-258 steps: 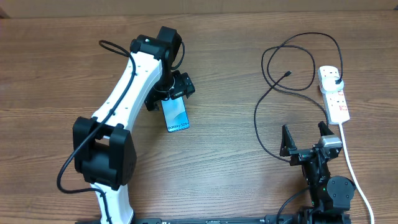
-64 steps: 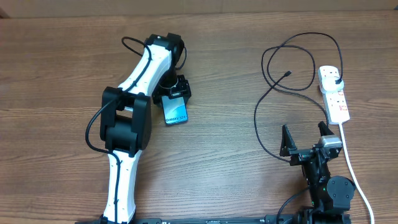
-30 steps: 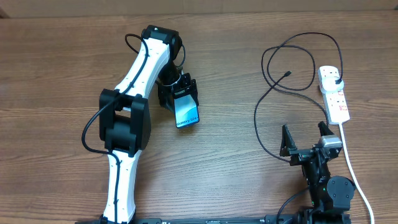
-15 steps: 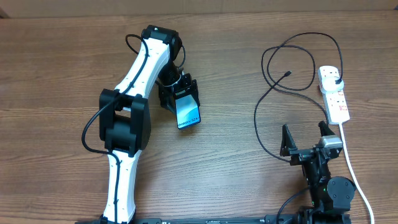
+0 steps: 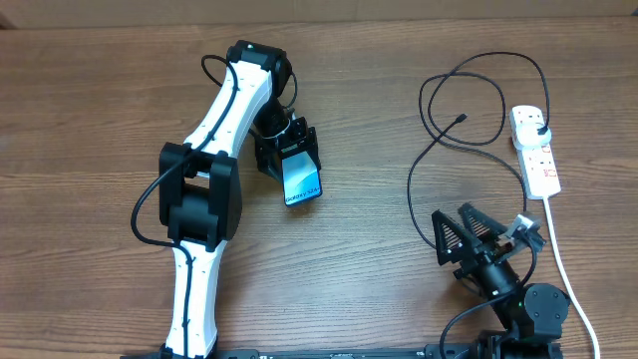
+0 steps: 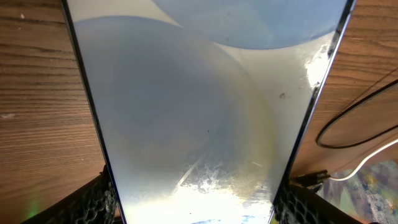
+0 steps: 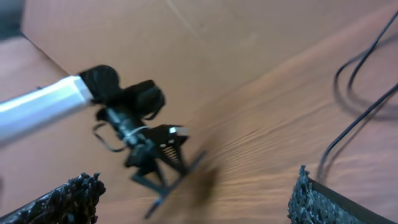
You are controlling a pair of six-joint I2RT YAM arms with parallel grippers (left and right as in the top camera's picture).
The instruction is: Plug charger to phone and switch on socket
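My left gripper is shut on the phone, gripping its upper end; the blue screen with dark text faces up, tilted. In the left wrist view the phone fills the frame between the two fingers. The black charger cable loops on the table at the right, its connector tip lying free and its plug seated in the white socket strip. My right gripper is open and empty near the front right, turned toward the left. Its wrist view shows the left arm holding the phone, blurred.
The strip's thick white cord runs down the right side past my right arm's base. The left arm stretches from the front edge up the left-centre of the wooden table.
The left gripper carried the phone a little right and turned it, then held still. In the last half second the right gripper swung round to face left.
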